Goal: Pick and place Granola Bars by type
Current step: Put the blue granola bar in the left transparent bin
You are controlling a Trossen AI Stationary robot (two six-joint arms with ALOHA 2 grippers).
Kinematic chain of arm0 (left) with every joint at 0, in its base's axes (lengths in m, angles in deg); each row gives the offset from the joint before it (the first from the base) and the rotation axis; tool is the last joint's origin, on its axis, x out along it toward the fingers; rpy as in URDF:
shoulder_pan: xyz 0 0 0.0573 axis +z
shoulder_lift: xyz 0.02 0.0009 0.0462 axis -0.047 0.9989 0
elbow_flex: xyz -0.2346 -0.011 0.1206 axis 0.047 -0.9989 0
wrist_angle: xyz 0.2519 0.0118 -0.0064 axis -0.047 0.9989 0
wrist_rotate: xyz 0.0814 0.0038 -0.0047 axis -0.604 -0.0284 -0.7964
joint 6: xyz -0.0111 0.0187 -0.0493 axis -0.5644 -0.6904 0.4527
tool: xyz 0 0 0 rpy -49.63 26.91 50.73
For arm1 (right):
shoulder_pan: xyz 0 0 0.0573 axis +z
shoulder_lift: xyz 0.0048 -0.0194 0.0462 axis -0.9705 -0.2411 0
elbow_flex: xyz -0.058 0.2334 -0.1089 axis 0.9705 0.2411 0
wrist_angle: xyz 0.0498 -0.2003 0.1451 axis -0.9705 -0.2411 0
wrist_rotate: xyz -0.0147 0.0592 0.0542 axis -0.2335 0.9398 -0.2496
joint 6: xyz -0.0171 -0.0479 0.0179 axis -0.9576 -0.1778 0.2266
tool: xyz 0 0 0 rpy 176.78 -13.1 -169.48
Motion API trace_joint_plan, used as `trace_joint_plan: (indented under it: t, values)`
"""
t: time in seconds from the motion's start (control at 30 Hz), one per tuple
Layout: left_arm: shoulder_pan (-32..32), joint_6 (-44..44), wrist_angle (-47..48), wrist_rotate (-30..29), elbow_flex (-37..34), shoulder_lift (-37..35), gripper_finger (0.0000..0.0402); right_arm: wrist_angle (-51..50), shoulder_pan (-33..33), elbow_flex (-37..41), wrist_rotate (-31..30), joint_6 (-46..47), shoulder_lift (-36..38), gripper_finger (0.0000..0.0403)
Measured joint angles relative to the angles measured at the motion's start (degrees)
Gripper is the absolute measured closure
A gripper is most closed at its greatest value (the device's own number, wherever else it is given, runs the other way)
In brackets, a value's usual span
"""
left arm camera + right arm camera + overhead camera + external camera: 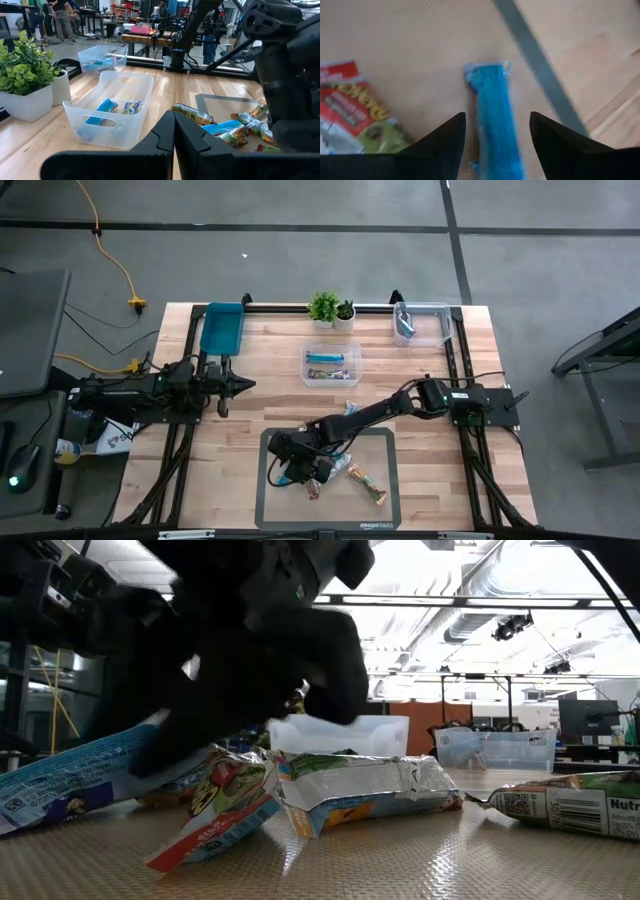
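Sorting status: under way, a few slim foil-wrapped granola bars [330,416] are still loose on the grey mat [385,442] at the front of the wooden table [260,395].
Right gripper [496,131]: hovers low over the mat's left part, jaws half open, a light blue foil bar [492,115] lying flat between the fingertips, not yet gripped.
Left gripper [173,135]: parked over the table's left side, jaws clenched on nothing, pointing toward the middle.
Done so far: the clear plastic centre bin [332,364] holds a blue bar and a multicoloured one; the clear bin at the back right [420,323] holds blue wrappers.
Blue tray at the back left [221,327]: nothing visible in it.
Left to do: the blue bar under the jaws, a red-and-green wrapped bar [357,107] just beside it, and the others, including one lying diagonal [366,483] near the mat's front.
Judgement: roughly midway, several picks remaining.
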State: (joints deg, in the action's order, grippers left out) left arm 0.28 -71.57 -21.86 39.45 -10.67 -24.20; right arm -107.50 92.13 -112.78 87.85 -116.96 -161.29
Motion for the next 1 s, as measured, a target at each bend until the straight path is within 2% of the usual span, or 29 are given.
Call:
trace_joint_plan:
  t: [0.67,1.0]
  values:
    - [0.0,0.0,0.0,0.0,0.0,0.0,0.0400,1.4,0.0,0.0,-0.3,3.0,-1.5,0.0203]
    - [0.0,0.0,0.0,0.0,0.0,0.0,0.0400,-0.8,0.0,0.0,-0.3,3.1,-1.5,0.0241]
